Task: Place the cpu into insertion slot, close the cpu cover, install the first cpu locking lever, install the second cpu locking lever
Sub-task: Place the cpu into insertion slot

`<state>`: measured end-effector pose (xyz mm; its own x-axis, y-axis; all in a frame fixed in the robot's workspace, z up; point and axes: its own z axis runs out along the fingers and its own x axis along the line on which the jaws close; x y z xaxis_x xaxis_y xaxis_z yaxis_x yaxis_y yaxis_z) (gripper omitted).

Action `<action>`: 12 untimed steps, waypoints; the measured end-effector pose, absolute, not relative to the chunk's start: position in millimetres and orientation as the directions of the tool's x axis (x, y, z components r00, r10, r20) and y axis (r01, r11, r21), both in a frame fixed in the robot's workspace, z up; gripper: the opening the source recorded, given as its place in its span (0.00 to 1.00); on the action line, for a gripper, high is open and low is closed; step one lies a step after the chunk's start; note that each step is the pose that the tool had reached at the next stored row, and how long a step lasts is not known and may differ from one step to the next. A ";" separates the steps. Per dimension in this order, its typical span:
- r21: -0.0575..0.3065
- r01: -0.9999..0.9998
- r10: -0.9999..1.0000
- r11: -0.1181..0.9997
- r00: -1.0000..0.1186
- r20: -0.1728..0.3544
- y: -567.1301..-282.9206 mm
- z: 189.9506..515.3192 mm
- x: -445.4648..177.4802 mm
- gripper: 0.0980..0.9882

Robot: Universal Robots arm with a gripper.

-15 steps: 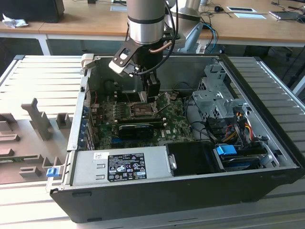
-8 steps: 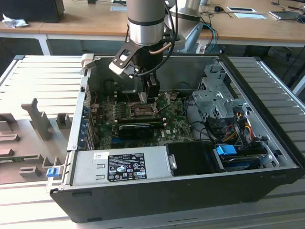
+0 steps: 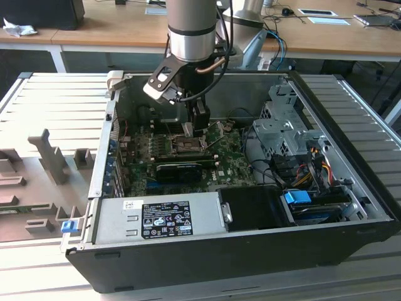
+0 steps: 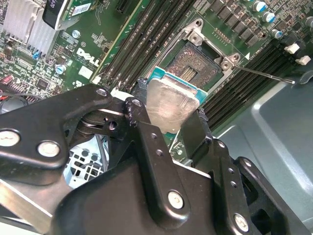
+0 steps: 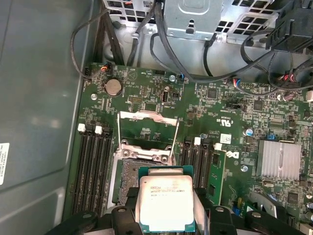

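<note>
Right now my pincer [image 3: 199, 128] hangs inside the open computer case [image 3: 250, 257], whose black walls stand all around it. In the exterior view the grey power supply [image 3: 156, 216] lies well in front of my pincer, against the case's near wall. Directly beneath my pincer spreads the green motherboard [image 5: 220, 103]. Banks of long black memory slots [image 5: 93, 166] run on both sides of my fingers, and a finned silver heatsink [image 5: 279, 157] sits off to one side, well apart from them.

Just beyond my fingertips in the first wrist view, the cpu cover [image 5: 146, 115] stands swung up and open, its silvery frame clear of the socket. The insertion slot [image 4: 198, 63] lies below and slightly ahead of my pincer, its dark contact field mostly bare.

My pincer is clenched on the cpu [image 5: 166, 200], one black finger [image 4: 139, 105] against each of two opposite edges, metal face up. I hold the chip over the slot's nearer edge, not seated. A thin locking lever [image 4: 266, 75] juts out past the slot, away from my fingers.
</note>
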<state>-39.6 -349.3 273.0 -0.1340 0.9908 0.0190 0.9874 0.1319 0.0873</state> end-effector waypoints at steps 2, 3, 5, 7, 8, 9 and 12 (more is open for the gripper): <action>0.087 0.988 0.991 0.131 -0.133 0.019 -349.3 272.2 -39.6 0.48; 0.087 0.988 0.991 0.131 -0.133 0.019 -349.3 272.0 -39.6 0.48; 0.087 0.988 0.991 0.130 -0.132 0.019 -349.3 271.3 -39.6 0.48; 0.087 0.988 0.991 0.130 -0.132 0.019 -349.3 270.6 -39.6 0.48; 0.087 0.988 0.991 0.129 -0.131 0.019 -349.3 270.2 -39.6 0.48; 0.087 0.988 0.991 0.129 -0.131 0.019 -349.3 269.8 -39.6 0.48; 0.087 0.988 0.991 0.128 -0.130 0.019 -349.3 268.8 -39.6 0.48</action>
<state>-39.6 -349.3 268.8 -0.1300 0.9913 0.0190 0.9879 0.1279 0.0872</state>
